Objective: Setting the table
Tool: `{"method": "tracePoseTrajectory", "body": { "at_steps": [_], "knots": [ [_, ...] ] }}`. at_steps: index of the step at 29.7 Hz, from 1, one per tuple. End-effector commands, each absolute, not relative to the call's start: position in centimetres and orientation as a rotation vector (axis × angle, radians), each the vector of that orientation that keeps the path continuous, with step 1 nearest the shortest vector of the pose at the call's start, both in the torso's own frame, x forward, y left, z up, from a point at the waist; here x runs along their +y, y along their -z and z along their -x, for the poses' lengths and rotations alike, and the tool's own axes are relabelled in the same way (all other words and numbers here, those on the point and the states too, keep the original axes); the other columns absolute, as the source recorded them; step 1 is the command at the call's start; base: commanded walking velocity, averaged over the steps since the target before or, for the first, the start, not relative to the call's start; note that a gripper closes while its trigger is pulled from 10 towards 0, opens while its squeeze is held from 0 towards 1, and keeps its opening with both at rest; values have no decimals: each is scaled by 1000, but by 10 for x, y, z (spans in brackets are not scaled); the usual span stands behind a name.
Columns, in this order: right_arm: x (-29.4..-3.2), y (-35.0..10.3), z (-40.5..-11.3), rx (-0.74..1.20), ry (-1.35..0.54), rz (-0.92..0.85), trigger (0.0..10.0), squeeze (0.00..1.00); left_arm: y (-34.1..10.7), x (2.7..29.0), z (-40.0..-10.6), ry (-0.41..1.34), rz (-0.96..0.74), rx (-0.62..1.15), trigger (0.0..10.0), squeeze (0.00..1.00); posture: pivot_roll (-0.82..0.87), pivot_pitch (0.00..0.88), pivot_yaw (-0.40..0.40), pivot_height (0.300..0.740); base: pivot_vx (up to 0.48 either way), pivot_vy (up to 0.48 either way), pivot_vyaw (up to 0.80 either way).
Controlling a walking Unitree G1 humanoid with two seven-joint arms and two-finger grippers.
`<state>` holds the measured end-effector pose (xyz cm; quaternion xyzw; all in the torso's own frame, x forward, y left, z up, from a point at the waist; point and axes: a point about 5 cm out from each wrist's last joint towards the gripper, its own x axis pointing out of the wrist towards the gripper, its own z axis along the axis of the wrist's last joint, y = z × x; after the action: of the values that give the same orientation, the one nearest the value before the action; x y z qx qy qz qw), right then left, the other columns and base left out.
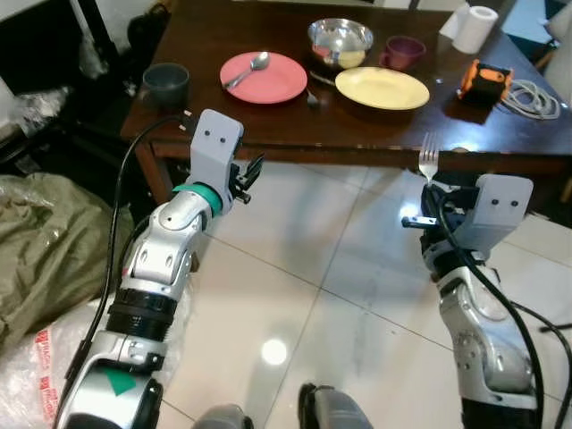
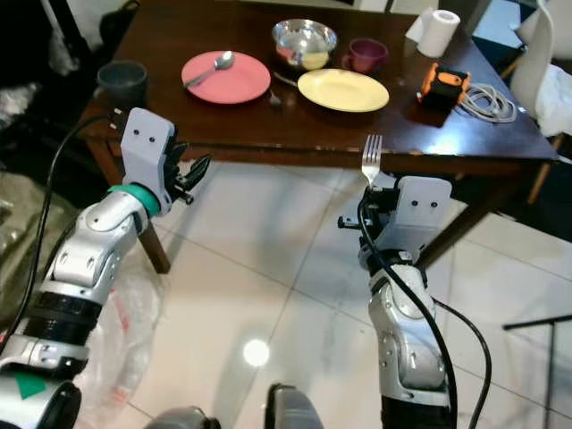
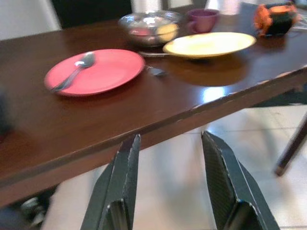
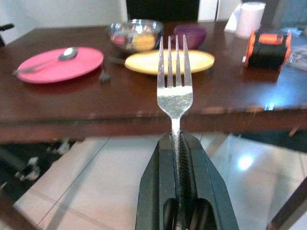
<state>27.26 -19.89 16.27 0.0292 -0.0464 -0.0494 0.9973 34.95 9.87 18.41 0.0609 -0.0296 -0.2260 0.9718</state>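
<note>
My right gripper (image 1: 432,192) is shut on the handle of a silver fork (image 4: 175,76), held level with tines forward, just in front of and above the near edge of the dark wooden table (image 1: 268,125). The left gripper (image 3: 170,139) is open with nothing between its fingers, raised near the table's left front edge. On the table lie a pink plate (image 1: 277,85) with a spoon (image 1: 250,70) on it and a bare yellow plate (image 1: 382,88). A second small fork (image 1: 311,96) lies between the plates.
A steel bowl (image 1: 340,40) and purple mug (image 1: 404,52) stand behind the plates, and a dark grey cup (image 1: 166,83) at the left. A paper roll (image 1: 475,29), orange tape measure (image 1: 483,79) and grey cable (image 1: 532,98) occupy the right end. An olive cloth (image 1: 45,241) lies on the floor at left.
</note>
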Motion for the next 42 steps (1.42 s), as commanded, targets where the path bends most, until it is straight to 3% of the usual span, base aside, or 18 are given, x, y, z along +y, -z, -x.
{"method": "tracePoseTrajectory", "body": {
  "at_steps": [1,28,42],
  "knots": [
    [-198,-163,-272,-94,99,-64,10000,0,-178,106,-350,437,-137,-38,10000,0,52,0,41,740,345,0,0],
    [-199,-163,-272,-95,110,-61,10000,0,-179,104,-350,446,-140,-41,10000,0,48,0,44,740,335,0,-132],
    [-199,-163,-272,-96,111,-61,10000,0,-178,102,-350,454,-144,-45,10000,0,47,0,45,740,320,-299,0]
  ]
}}
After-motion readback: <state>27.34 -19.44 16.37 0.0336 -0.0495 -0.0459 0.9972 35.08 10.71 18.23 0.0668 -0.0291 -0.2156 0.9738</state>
